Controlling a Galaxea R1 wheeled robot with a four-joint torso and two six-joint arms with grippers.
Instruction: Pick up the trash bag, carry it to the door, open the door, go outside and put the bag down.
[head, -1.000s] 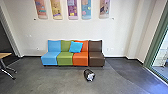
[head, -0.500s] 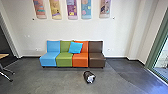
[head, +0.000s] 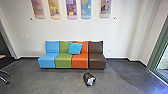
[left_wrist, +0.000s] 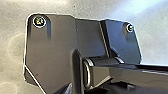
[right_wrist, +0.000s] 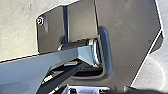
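The grey floor (head: 50, 81) ran past the sofa (head: 80, 62); the dark trash bag (head: 86, 77) lay in front of the sofa. It seemed light, soft and slick, best taken by bunched plastic. Whether either tool was clenched or released, I couldn't tell.

Black trash bag (head: 89, 79), whitish patch, on grey floor (head: 57, 80)

We can read no texts, labels, brands, numbers or signs on anything that lies in front of us.
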